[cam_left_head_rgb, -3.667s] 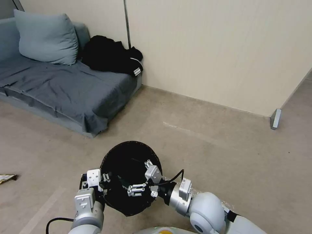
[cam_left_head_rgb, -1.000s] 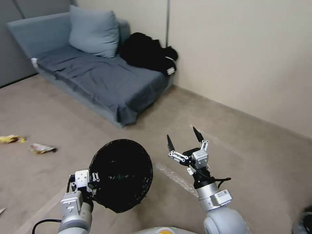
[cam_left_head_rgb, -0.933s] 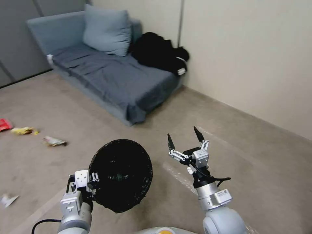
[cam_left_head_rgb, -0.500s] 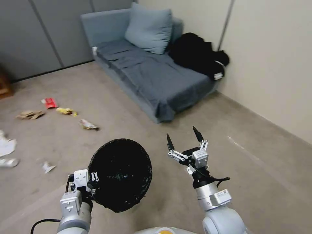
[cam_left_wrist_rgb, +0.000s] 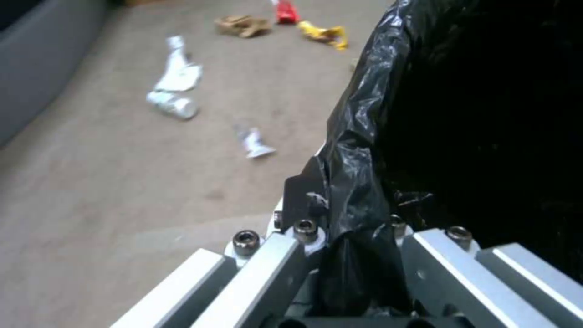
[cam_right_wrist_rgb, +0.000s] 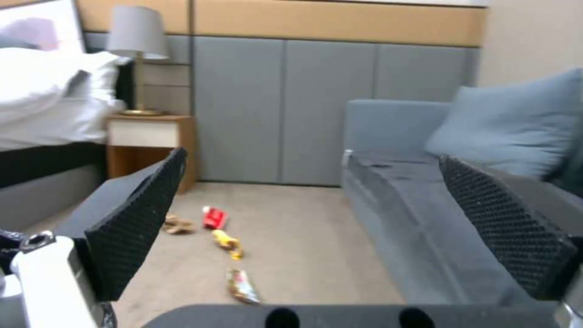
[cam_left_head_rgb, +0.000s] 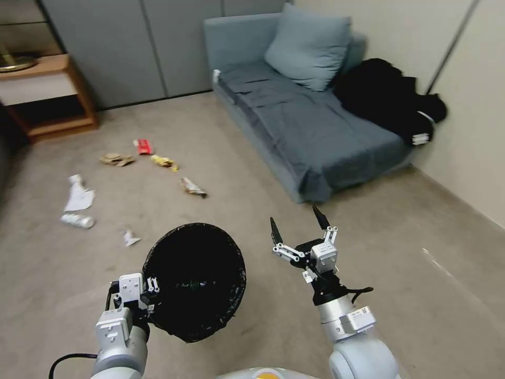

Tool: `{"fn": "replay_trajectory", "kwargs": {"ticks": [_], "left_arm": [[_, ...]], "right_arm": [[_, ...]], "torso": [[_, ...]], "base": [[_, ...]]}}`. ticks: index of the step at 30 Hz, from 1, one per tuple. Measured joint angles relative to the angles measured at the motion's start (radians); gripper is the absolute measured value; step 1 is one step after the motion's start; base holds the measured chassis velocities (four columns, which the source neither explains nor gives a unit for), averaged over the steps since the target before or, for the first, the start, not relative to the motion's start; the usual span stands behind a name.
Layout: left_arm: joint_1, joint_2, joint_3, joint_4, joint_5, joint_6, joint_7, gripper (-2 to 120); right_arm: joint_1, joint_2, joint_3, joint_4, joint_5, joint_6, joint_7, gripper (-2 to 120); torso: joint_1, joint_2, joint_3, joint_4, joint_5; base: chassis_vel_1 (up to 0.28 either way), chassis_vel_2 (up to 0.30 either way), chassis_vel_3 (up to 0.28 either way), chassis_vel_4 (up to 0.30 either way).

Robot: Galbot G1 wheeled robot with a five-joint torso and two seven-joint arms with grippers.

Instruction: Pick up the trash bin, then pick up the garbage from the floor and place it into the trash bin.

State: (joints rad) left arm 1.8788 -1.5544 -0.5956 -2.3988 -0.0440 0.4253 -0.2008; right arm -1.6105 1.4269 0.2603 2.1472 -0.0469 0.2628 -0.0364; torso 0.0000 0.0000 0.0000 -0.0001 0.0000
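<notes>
The trash bin [cam_left_head_rgb: 194, 281], lined with a glossy black bag, hangs off the floor at my lower left. My left gripper [cam_left_head_rgb: 149, 288] is shut on its rim; in the left wrist view the left gripper [cam_left_wrist_rgb: 349, 228] clamps the bag's edge [cam_left_wrist_rgb: 358, 136]. To the bin's right my right gripper [cam_left_head_rgb: 295, 221] is raised, open and holding nothing, as the right gripper [cam_right_wrist_rgb: 322, 228] also appears in its wrist view. Garbage lies ahead to the left: a red wrapper [cam_left_head_rgb: 142, 146], brown paper [cam_left_head_rgb: 117, 159], yellow wrapper [cam_left_head_rgb: 164, 162], silvery wrapper [cam_left_head_rgb: 192, 187], white tissue [cam_left_head_rgb: 79, 197], small bottle [cam_left_head_rgb: 77, 221] and white scrap [cam_left_head_rgb: 130, 238].
A grey-blue sofa [cam_left_head_rgb: 315, 126] with a pillow [cam_left_head_rgb: 310, 47] and black clothes [cam_left_head_rgb: 389, 100] stands ahead on the right, against the wall. A wooden nightstand [cam_left_head_rgb: 47, 95] sits at the far left, a bed [cam_right_wrist_rgb: 43, 114] beside it. Open carpet lies between me and the litter.
The camera has swung left: the sofa slid right in the picture, and the litter and nightstand came into view. Since 3.7 s ago, my right gripper has lifted out of the bin and opened.
</notes>
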Motion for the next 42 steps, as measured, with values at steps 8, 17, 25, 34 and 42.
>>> {"fn": "replay_trajectory", "kwargs": {"ticks": [8, 17, 25, 34, 42], "left_arm": [[0.001, -0.001, 0.001, 0.002, 0.0, -0.002, 0.0, 1], [0.002, -0.003, 0.006, 0.008, 0.009, -0.01, 0.0, 1], [0.0, -0.003, 0.007, 0.01, 0.01, -0.017, 0.003, 1], [0.001, -0.005, 0.009, 0.01, 0.011, -0.021, 0.003, 1], [0.011, -0.006, 0.008, 0.009, 0.012, -0.033, 0.003, 1]], "right_arm": [[-0.005, -0.002, -0.002, 0.004, 0.001, -0.002, -0.001, 100], [-0.01, 0.002, -0.007, 0.007, 0.003, -0.003, -0.001, 100], [-0.011, 0.003, -0.008, 0.008, 0.003, -0.002, -0.003, 100], [-0.011, 0.006, -0.004, 0.012, 0.002, -0.001, -0.006, 100], [-0.019, 0.008, 0.0, 0.022, -0.001, 0.001, -0.008, 100]], "torso": [[0.0, 0.0, 0.0, 0.0, 0.0], [0.0, 0.0, 0.0, 0.0004, 0.0], [0.0, 0.0, 0.0, -0.0002, 0.0], [0.0, 0.0, 0.0, 0.0, 0.0], [0.0, 0.0, 0.0, 0.0, 0.0]], "base": [[0.138, 0.123, 0.125, 0.131], [0.117, 0.119, 0.112, 0.111], [0.028, 0.026, 0.028, 0.031], [0.0, 0.0, 0.0, 0.0], [0.0, 0.0, 0.0, 0.0]]}}
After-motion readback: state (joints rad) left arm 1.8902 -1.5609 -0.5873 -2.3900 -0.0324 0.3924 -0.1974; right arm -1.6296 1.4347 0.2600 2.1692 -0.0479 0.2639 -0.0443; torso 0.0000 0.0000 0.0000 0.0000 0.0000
